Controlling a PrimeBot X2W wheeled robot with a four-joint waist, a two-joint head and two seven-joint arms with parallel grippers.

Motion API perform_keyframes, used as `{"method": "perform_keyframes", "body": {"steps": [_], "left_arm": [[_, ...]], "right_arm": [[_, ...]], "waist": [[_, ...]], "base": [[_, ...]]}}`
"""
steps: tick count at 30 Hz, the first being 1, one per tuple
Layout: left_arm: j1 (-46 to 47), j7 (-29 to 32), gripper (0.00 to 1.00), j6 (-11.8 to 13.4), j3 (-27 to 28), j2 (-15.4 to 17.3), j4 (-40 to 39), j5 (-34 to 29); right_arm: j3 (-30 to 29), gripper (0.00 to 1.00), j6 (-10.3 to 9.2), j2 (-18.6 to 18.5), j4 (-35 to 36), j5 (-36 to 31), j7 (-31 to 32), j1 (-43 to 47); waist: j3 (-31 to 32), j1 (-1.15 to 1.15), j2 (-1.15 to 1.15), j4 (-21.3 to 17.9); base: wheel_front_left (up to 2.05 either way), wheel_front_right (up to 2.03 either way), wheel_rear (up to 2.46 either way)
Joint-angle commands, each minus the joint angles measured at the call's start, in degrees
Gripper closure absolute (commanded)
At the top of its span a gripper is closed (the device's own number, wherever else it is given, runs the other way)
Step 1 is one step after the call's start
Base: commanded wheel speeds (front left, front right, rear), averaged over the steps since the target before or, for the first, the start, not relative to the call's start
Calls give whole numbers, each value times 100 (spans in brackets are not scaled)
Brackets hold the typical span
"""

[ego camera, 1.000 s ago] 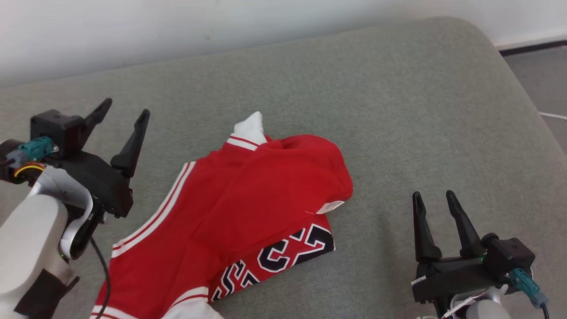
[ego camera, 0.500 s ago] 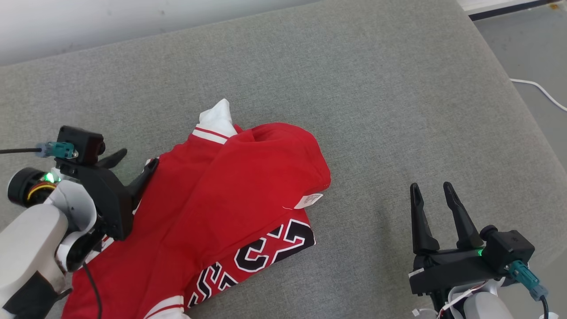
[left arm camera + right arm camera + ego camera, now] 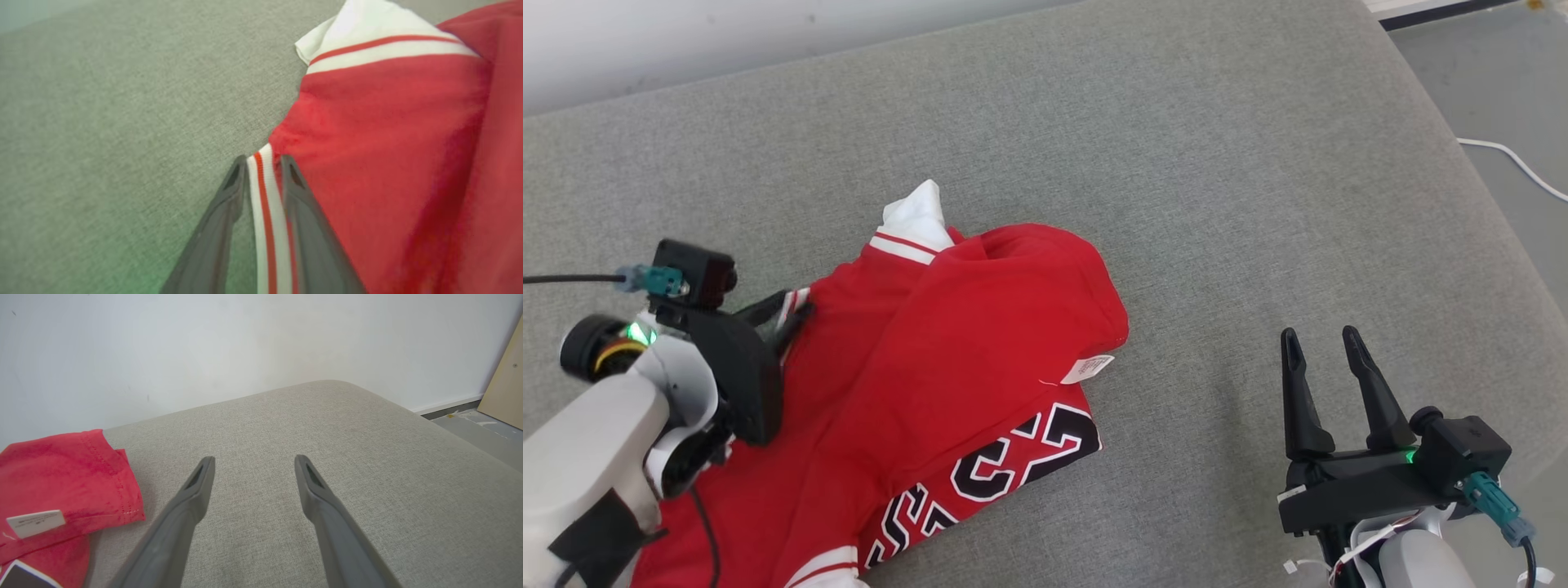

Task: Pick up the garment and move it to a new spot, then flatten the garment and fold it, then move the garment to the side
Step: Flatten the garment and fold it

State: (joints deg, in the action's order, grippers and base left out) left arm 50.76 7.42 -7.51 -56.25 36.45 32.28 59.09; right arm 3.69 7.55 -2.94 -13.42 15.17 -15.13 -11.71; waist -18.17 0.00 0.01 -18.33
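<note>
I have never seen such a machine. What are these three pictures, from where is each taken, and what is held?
A robot with two arms; each ends in a gripper with two dark fingers. One picture comes from its head camera, looking down. The other two come from wrist cameras, looking along the fingers. On a grey cushion lies a crumpled red garment with white stripes. The left gripper is closed on its striped edge. The right gripper is open and holds nothing.
</note>
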Motion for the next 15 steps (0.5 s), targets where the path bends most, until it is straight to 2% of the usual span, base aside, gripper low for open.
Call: {"method": "perform_keyframes", "body": {"steps": [1, 10, 15], "left_arm": [[89, -115, 100, 11, -38, 11, 30, -46], [862, -1767, 100, 28, 239, 99, 826, -405], [1049, -2123, 100, 118, 394, 123, 1324, -553]], "right_arm": [[-23, 0, -13, 9, 8, -6, -1, -28], [-120, 0, -13, 9, -30, -106, -1, -63], [-134, 0, -13, 8, -38, -134, -1, -65]], "waist": [[5, 0, -1, 33], [111, 0, -1, 225], [145, 0, -1, 255]], "base": [[0, 0, 0], [0, 0, 0], [0, 0, 0]]}}
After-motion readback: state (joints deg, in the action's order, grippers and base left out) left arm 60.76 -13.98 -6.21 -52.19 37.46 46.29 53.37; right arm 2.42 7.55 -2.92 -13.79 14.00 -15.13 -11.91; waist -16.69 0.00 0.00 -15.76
